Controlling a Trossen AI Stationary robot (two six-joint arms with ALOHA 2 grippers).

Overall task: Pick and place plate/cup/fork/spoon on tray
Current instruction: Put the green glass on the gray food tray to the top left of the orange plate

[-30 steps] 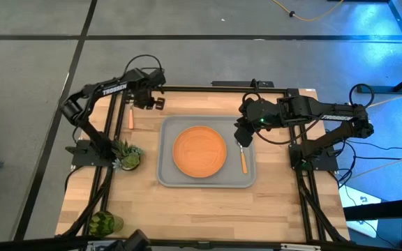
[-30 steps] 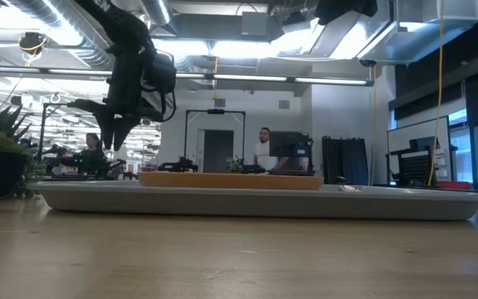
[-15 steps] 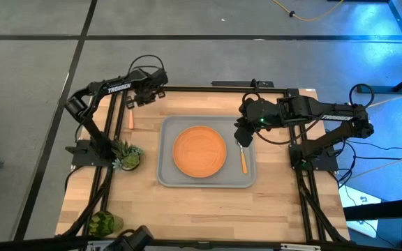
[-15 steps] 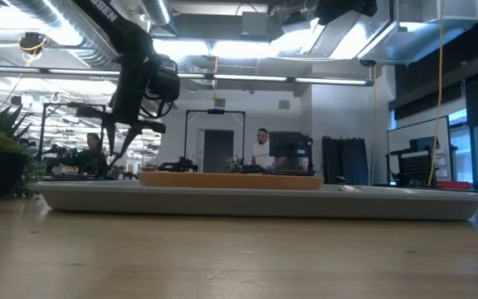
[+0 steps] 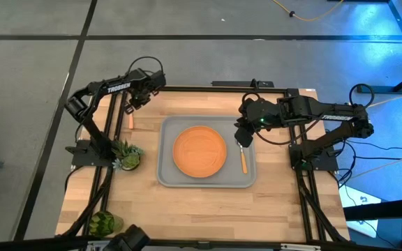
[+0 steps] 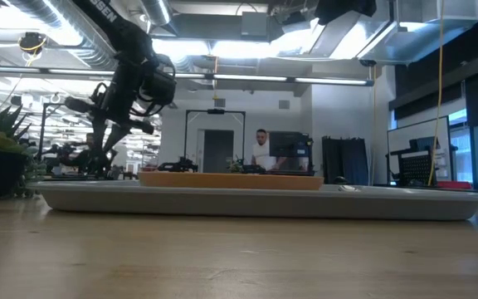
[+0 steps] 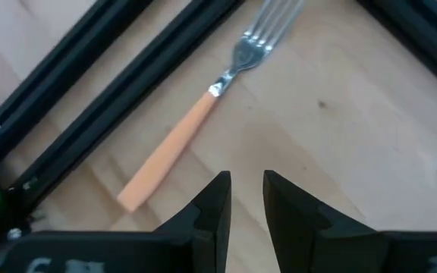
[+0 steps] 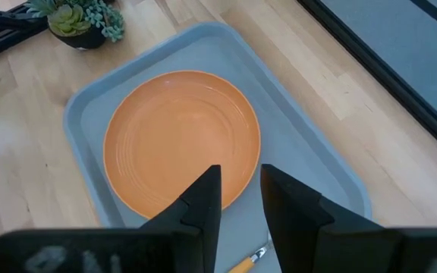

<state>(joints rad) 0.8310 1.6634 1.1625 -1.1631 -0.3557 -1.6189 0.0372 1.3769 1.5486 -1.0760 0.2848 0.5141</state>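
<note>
The orange plate (image 5: pixel 199 151) lies in the middle of the grey tray (image 5: pixel 167 174). The spoon (image 5: pixel 243 160) lies on the tray's floor to the right of the plate. The fork (image 7: pixel 174 144) lies flat on the wood at the table's far left, beside the dark frame rails, and it shows in the high view (image 5: pixel 130 119). The green cup (image 5: pixel 104 223) stands at the near left corner. My left gripper (image 7: pixel 245 199) hovers by the fork's neck, empty, with its fingers nearly together. My right gripper (image 8: pixel 237 199) hangs over the tray's right side, also empty and nearly closed.
A spiky potted plant (image 5: pixel 126 155) stands on the table's left side, between the fork and the cup. Dark frame rails (image 7: pixel 112 83) run along the table's far and left edges next to the fork. People show in the room beyond the table.
My left gripper has moved toward the table's left edge, over the fork. It has also tipped, so that its fingers now slant down toward the left. My right arm, the plate and the spoon have kept still.
</note>
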